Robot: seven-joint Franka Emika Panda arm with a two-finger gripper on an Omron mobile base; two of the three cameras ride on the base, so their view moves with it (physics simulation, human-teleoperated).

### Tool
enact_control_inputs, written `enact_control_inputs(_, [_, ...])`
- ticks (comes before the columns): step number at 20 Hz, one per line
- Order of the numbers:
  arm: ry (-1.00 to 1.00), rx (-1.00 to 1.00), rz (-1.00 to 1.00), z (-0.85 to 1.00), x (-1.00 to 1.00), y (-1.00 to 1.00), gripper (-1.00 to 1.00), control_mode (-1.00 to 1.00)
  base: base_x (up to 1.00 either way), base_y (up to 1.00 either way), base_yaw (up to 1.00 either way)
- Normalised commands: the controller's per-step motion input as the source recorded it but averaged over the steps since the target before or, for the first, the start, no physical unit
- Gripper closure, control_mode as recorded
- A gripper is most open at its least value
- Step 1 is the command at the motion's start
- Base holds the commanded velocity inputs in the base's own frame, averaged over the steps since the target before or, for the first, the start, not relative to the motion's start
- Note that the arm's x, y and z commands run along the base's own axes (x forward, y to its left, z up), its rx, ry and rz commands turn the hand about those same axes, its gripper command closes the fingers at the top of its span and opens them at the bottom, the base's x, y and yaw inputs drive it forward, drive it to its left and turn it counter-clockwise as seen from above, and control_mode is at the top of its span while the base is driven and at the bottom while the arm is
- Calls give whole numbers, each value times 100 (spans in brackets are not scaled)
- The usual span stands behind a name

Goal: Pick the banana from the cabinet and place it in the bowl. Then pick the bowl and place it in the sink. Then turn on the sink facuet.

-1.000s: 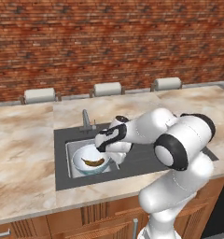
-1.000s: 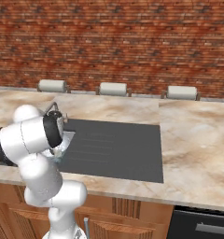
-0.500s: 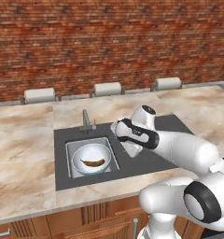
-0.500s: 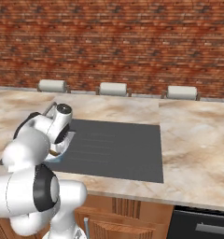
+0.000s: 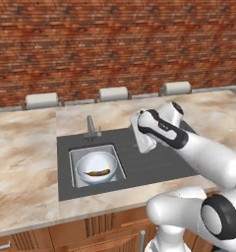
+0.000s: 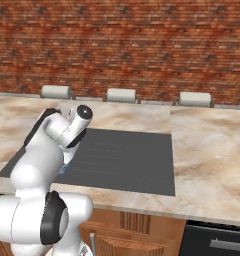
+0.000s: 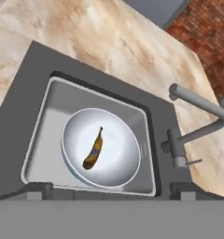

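The sink (image 7: 44, 121) lies below the claw (image 5: 145, 143), whose jaws stand wide apart and grip nothing. Inside the basin sits the bowl (image 7: 121, 163), off to the claw's left in the left base view, the faucet (image 7: 193, 119) behind it. The banana (image 7: 94, 150) rests in the bowl.

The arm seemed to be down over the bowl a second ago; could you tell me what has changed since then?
The gripper has let go and lifted away from the bowl, swinging right over the dark surround. It now stands open and empty. The bowl stays in the sink with the banana inside; the faucet is untouched.
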Motion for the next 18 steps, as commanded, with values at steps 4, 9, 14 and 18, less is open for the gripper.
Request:
enact_control_inputs(4, [0, 39, -14, 0, 62, 15, -100, -100, 0, 0, 0])
enact_control_inputs(9, [0, 37, -11, 0, 61, 31, -100, -100, 0, 0, 0])
enact_control_inputs(14, [0, 20, -14, -10, 62, 21, -100, -100, 0, 0, 0])
enact_control_inputs(18, [0, 7, -5, -34, 39, 4, -100, -100, 0, 0, 0])
